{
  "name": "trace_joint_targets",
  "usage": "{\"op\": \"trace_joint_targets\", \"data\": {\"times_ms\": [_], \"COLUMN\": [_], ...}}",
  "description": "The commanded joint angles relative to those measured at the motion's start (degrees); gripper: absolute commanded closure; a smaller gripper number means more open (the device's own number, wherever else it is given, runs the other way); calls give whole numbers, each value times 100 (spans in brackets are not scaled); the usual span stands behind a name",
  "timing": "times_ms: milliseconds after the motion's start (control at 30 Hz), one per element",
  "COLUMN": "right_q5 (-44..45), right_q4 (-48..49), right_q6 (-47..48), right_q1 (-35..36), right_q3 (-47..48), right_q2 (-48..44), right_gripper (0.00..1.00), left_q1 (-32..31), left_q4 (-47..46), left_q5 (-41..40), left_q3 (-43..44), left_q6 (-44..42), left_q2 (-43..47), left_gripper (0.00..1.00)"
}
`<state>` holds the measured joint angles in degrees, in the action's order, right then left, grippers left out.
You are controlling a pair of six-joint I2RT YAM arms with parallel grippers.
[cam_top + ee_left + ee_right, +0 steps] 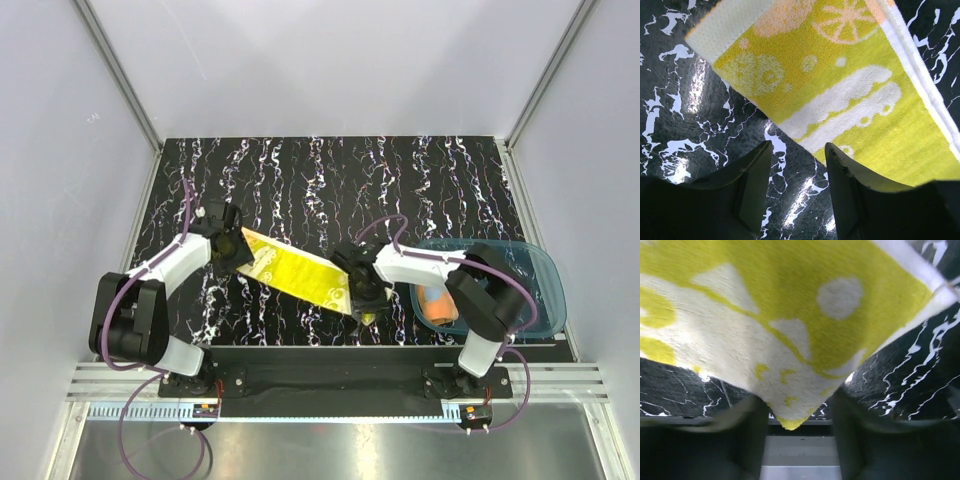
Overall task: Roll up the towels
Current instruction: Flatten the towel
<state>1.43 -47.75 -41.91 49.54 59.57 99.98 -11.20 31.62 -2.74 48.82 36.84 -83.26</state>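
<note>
The yellow towel (295, 270) lies flat and slanted across the black marbled table, its white-and-yellow pattern facing up. My left gripper (235, 250) sits at the towel's far left end. In the left wrist view the yellow towel (840, 100) spreads ahead, and the left gripper (797, 150) is open with only table between its jaws; its right finger (840, 170) reaches the cloth's edge. My right gripper (365, 298) is at the near right end. There a corner of the yellow towel (765, 315) hangs between the jaws of the right gripper (797, 412), which stand apart on both sides of it. The orange towel (438, 303) lies in the tray.
A translucent blue tray (545, 270) sits at the right of the table, partly under the right arm. The table's front edge (800, 440) and a metal rail lie just below the right gripper. White walls enclose the left, back and right.
</note>
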Motion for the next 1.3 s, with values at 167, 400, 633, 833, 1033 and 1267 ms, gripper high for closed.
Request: {"op": "trace_joint_targets", "data": {"times_ms": [167,400,633,833,1033,1267], "right_q5": [1499,3279,4226,3111,1046,-421], "right_q4": [-867,-3138,-4367,-3103,-1046,193], "right_q6": [183,500,-195,42,289,148], "right_q1": [73,503,697,689,566,-347], "right_q3": [1012,2680,3018,2526,1630,785], "right_q2": [302,1039,1920,1158,-205,-1086], "right_gripper": [88,84,0,0,1,10], "left_q1": [48,57,65,74,74,74], "left_q4": [-147,-208,-191,-165,-42,643], "left_q5": [134,169,160,213,239,521], "left_q3": [-65,-92,-100,-92,-13,540], "left_q6": [-142,-159,-168,-177,-221,-746], "left_q2": [293,363,425,434,548,750], "left_gripper": [49,49,50,50,50,50]}}
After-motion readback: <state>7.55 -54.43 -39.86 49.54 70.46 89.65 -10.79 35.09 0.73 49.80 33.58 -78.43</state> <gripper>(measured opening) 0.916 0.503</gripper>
